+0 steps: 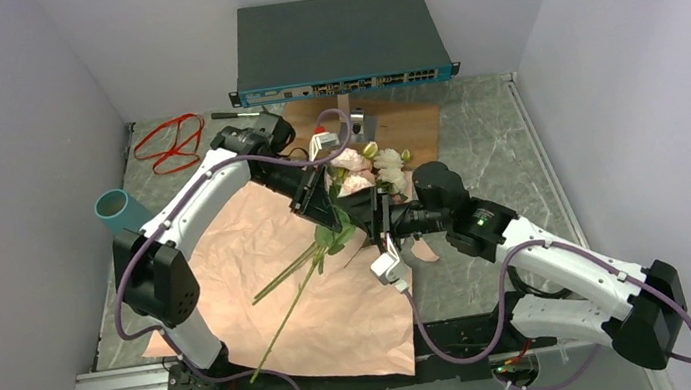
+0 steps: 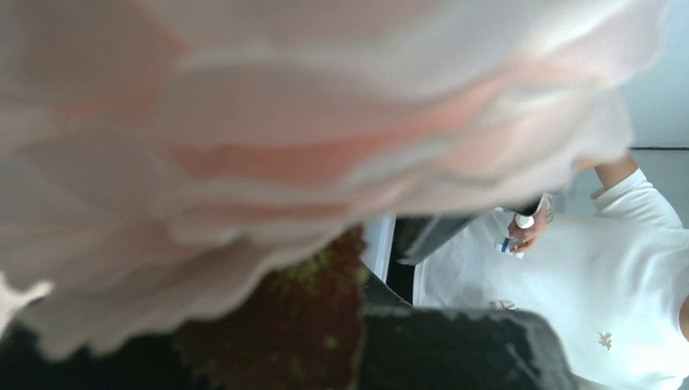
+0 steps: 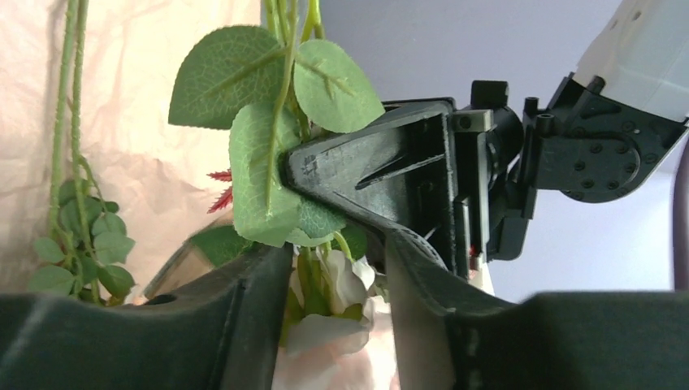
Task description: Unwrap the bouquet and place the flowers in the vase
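The bouquet's pink paper point(image 1: 229, 261) lies spread flat on the table, unwrapped. The flowers point(image 1: 355, 168), pink and cream blooms, hang above its far right part, and their long green stems point(image 1: 283, 289) trail down over the paper. My left gripper point(image 1: 332, 215) is shut on the leafy stems just below the blooms; its black fingers point(image 3: 325, 166) pinch the leaves in the right wrist view. Blurred petals point(image 2: 284, 122) fill the left wrist view. My right gripper point(image 3: 333, 276) is open, with a cream bloom point(image 3: 341, 284) loosely between its jaws. The teal vase point(image 1: 119, 211) stands at the left.
A loose red ribbon point(image 1: 171, 144) lies at the back left. A dark flat box point(image 1: 339, 43) on a stand sits at the back, over a wooden board point(image 1: 408, 124). Grey walls close both sides. A person in white point(image 2: 617, 276) shows in the left wrist view.
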Controlling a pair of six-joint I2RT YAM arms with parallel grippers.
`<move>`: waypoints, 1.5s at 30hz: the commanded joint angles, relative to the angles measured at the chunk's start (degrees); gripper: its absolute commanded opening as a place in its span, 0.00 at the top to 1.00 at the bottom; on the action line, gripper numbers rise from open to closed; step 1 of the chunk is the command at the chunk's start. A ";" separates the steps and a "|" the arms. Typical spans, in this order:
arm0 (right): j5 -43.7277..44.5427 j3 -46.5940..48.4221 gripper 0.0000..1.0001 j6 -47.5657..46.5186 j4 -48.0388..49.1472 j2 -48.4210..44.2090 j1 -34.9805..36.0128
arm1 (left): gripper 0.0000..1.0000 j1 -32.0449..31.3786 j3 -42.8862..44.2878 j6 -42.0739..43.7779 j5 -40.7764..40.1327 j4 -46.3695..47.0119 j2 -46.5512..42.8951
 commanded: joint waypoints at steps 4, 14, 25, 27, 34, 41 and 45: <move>5.05 -1.83 0.18 4.61 2.10 -3.29 0.39 | 1.00 7.74 1.27 -2.87 -1.95 5.89 -4.37; 14.27 -3.68 0.00 21.32 -0.39 -7.52 0.39 | 1.00 27.63 8.39 -8.79 -15.77 21.05 -14.37; 21.68 3.75 0.00 43.93 -2.15 -4.18 0.56 | 1.00 43.86 28.20 -2.09 -47.55 27.06 -17.29; 22.49 4.61 0.00 45.99 -1.89 -3.31 0.58 | 1.00 44.02 32.53 -1.02 -52.92 27.62 -16.43; 22.75 6.67 0.00 47.71 -2.57 -1.61 0.58 | 0.99 44.32 39.21 5.56 -67.55 32.84 -15.84; 21.90 10.15 0.00 46.72 -4.20 0.79 0.65 | 0.99 44.31 35.50 8.95 -75.90 37.29 -19.35; 19.42 11.48 0.00 45.48 -5.07 2.05 0.70 | 0.99 45.57 35.12 1.05 -75.95 36.78 -19.13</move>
